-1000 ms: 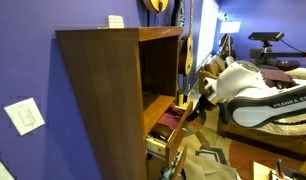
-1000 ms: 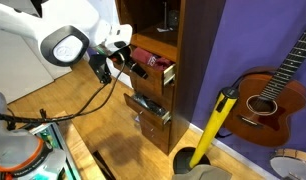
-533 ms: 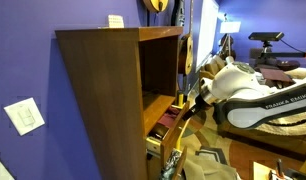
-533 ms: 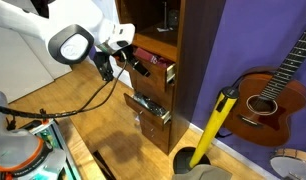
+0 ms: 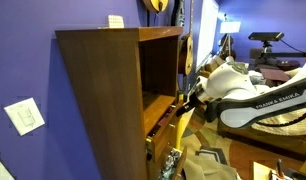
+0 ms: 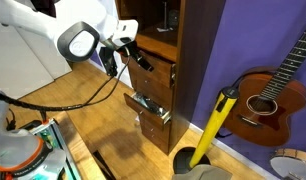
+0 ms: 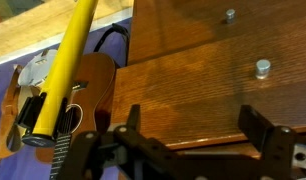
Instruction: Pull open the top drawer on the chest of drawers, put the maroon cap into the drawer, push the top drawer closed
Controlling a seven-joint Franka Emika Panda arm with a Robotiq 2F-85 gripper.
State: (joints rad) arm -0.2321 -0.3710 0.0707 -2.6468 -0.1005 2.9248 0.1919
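The chest of drawers (image 5: 103,90) is a tall dark-brown cabinet, seen in both exterior views (image 6: 191,50). The top drawer's orange-brown front (image 6: 156,73) sits almost flush with the chest. That front fills the wrist view (image 7: 193,60), with two small metal knobs on the wood above. My gripper (image 6: 133,57) is open and empty, jaws spread wide right at the drawer front (image 7: 193,115). It also shows at the chest's front edge (image 5: 185,103). The maroon cap is mostly hidden.
The lower drawer (image 6: 153,108) stands pulled out with cluttered contents. A guitar (image 6: 273,95) and a yellow-handled tool (image 6: 215,125) lean on the purple wall beside the chest. Both show in the wrist view (image 7: 63,70). A black cable hangs from my arm over the wooden floor.
The top drawer has slid in from well open to nearly shut. The maroon cap inside it has gone mostly out of sight. My gripper has moved toward the chest with the drawer front.
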